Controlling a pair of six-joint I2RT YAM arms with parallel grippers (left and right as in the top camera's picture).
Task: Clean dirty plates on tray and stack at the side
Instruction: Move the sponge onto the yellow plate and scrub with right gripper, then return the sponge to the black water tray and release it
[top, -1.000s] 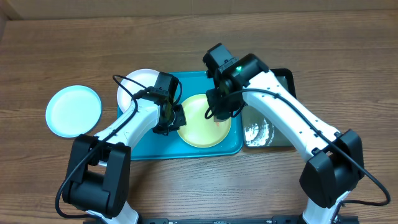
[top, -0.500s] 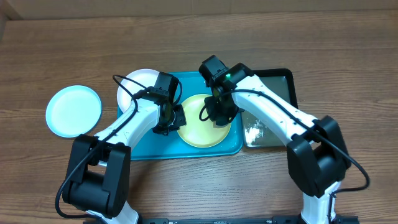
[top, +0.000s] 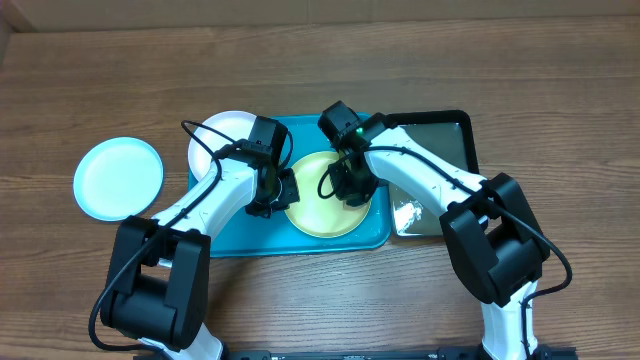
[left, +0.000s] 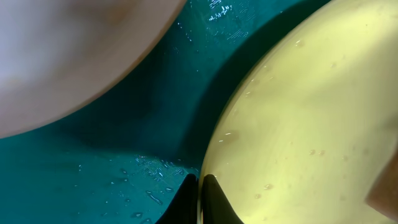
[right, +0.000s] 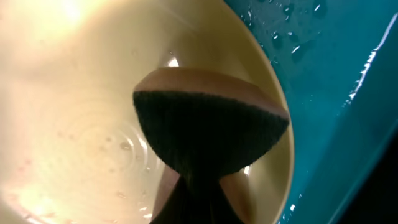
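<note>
The yellow-green plate (top: 318, 212) lies in the teal tray (top: 230, 238). My left gripper (top: 283, 190) is shut on the plate's left rim; in the left wrist view its gripper tips (left: 200, 184) pinch the edge of the wet plate (left: 298, 112) above the tray (left: 124, 137). My right gripper (top: 350, 186) is shut on a sponge (right: 208, 130), soft tan face pressed against the inside of the plate (right: 74, 93). A white plate (top: 216, 134) sits at the tray's far left corner. A pale cyan plate (top: 118, 178) rests on the table to the left.
A glossy black tray (top: 440, 130) stands right of the teal tray, with something shiny and wet (top: 415, 212) at its near end. Water drops cover the teal tray floor (right: 329, 74). Bare wooden table (top: 100, 290) surrounds both trays.
My right gripper has lowered the sponge onto the yellow-green plate. The left gripper has kept its hold on the rim without moving.
</note>
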